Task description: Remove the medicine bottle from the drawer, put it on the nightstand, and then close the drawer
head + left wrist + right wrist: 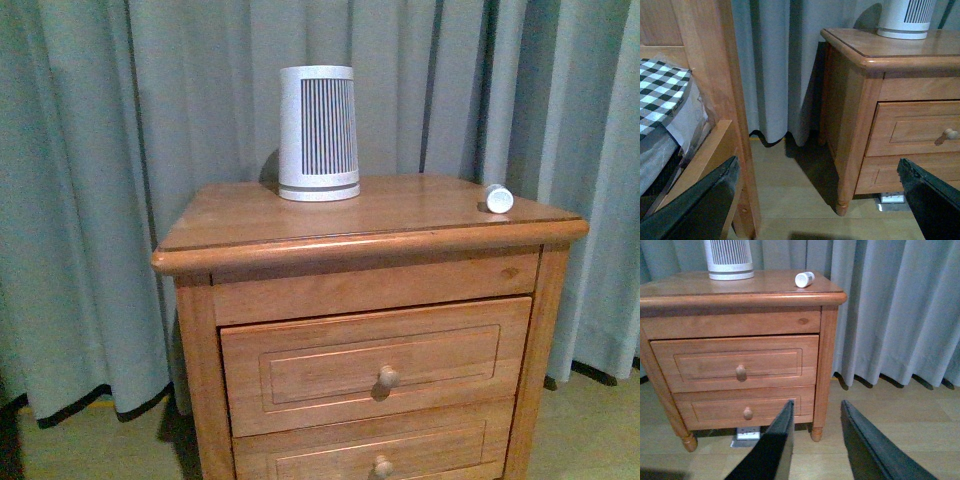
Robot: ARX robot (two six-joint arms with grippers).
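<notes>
From between my arms I look onto the nightstand [250, 215], a honey-brown wooden cabinet with a glossy top and a thick rounded edge. The medicine bottle [498, 198] lies on its side near the top's front right corner, a small smooth white plastic cylinder with its round cap turned toward me; my right wrist camera shows the same bottle [804, 279] with faint print on its body, just inside the rounded lip. The drawer [300, 345], the upper one, sits flush in the cabinet, its front a recessed rectangular panel framed by a routed groove, with a round wooden knob [388, 377] in the middle. Below it is the shorter lower drawer [715, 411] with a like knob. Toward the back of the top stands a tall white tapered device [318, 132] with a block of fine dark vertical slats and a grey band near its base. Soft grey-green curtains [90, 180] hang in long folds behind. My right gripper [816, 440] hangs low in front of the cabinet, its flat dark fingers apart and holding nothing. My left gripper [820, 200] is spread wide and empty near the floor, between the cabinet's turned foot [841, 206] and a wooden bed frame [735, 100] with a black-and-white checked cloth [660, 90]. The floor [920, 415] is pale wood plank.
</notes>
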